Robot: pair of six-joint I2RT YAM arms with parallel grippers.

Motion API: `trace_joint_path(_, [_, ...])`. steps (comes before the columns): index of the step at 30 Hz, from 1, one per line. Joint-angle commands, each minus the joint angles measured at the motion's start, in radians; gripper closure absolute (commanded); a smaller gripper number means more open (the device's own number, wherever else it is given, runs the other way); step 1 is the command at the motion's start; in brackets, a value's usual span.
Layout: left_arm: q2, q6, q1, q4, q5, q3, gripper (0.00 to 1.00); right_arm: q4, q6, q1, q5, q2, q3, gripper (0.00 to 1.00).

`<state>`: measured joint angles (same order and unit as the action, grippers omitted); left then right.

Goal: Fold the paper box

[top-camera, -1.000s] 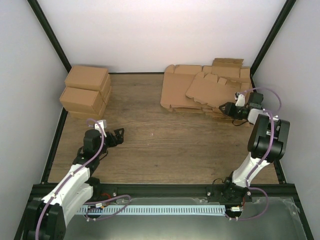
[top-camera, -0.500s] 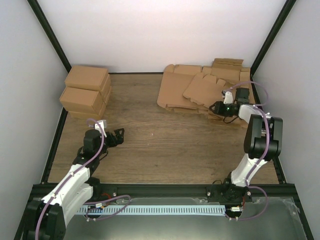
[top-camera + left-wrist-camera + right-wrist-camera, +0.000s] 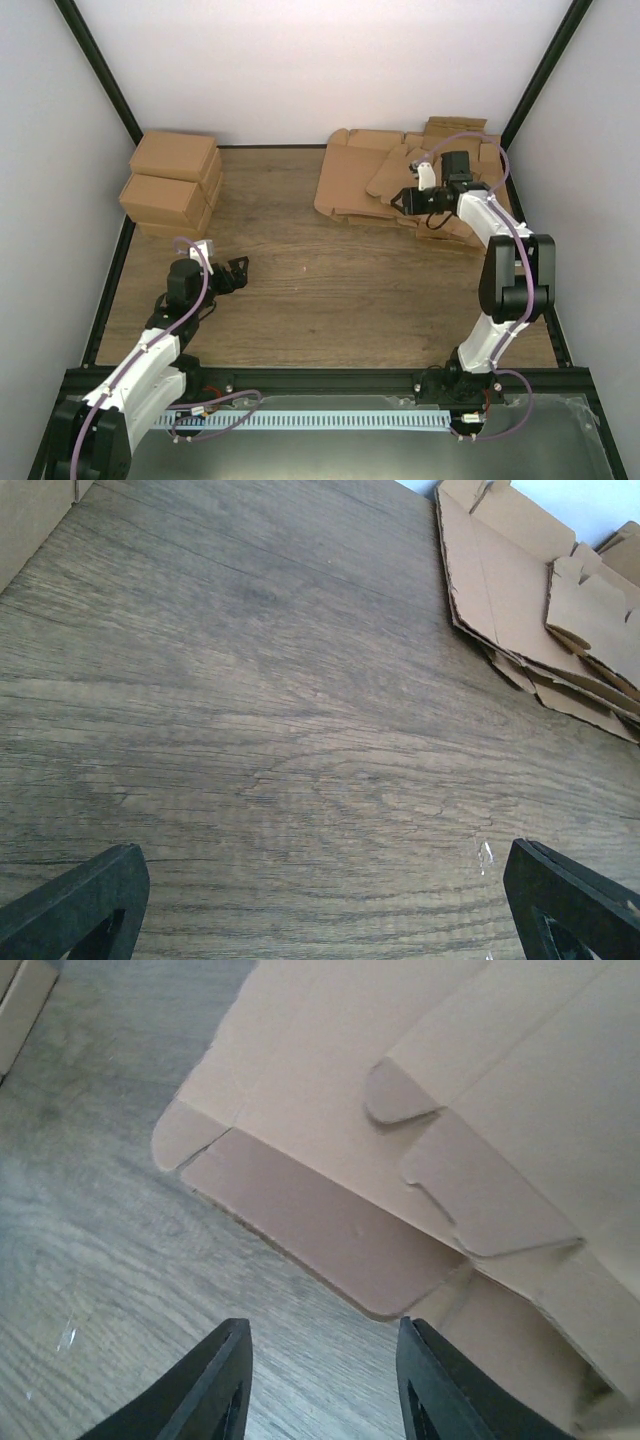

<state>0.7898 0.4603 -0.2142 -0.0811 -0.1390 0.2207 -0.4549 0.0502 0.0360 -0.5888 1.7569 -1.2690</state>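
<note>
Reach phase, nothing folded yet. The paper box (image 3: 392, 176) is the top flat blank, lying skewed on the pile of blanks (image 3: 345, 188) at the far right of the table (image 3: 320, 290). I have the right gripper (image 3: 405, 199) low over the pile's near edge. Its jaws are apart with nothing between them. The wrist view shows a rounded flap and the bare wood just ahead of the fingers (image 3: 222, 1380). My guess is it sits there to catch the overhanging edge, the easiest bit of a flat sheet to pinch.

The left gripper (image 3: 236, 272) is parked near left, spread wide over bare wood and gripping nothing. It is well apart from the pile, waiting to help once a sheet is out. Finished cartons (image 3: 172, 185) are stacked far left, out of the way.

Versus a second ago, the right arm has swung left from the pile's right end toward its middle. The top blank looks nudged left too. The left arm hasn't moved.
</note>
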Motion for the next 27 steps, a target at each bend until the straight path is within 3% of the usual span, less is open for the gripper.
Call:
trace_joint_path(1, [0.0,-0.012,-0.004,-0.022,0.001,0.014,0.0,-0.101,0.028,-0.006,0.19,-0.059,-0.076,0.53])
trace_joint_path(4, [0.001,-0.012,-0.005,-0.023,0.001,0.014,0.0,-0.152,0.053,-0.006,0.392,-0.043,-0.094,0.5])
trace_joint_path(7, [0.001,-0.014,-0.005,-0.025,-0.001,0.014,0.0,-0.189,0.113,-0.006,0.541,-0.017,-0.102,0.61])
trace_joint_path(9, [0.004,-0.014,-0.005,-0.027,-0.001,0.014,0.0,-0.195,0.158,-0.006,0.585,-0.004,-0.104,0.59])
trace_joint_path(14, [0.016,-0.015,-0.007,-0.025,0.001,0.019,0.0,-0.185,0.269,-0.007,0.573,-0.003,-0.136,0.56])
trace_joint_path(23, [0.021,-0.018,-0.01,-0.025,0.001,0.021,0.0,-0.355,0.456,-0.024,0.55,0.067,-0.282,0.52])
trace_joint_path(27, [0.02,-0.02,-0.014,-0.023,0.001,0.021,0.0,-0.446,0.461,-0.07,0.457,0.12,-0.402,0.41])
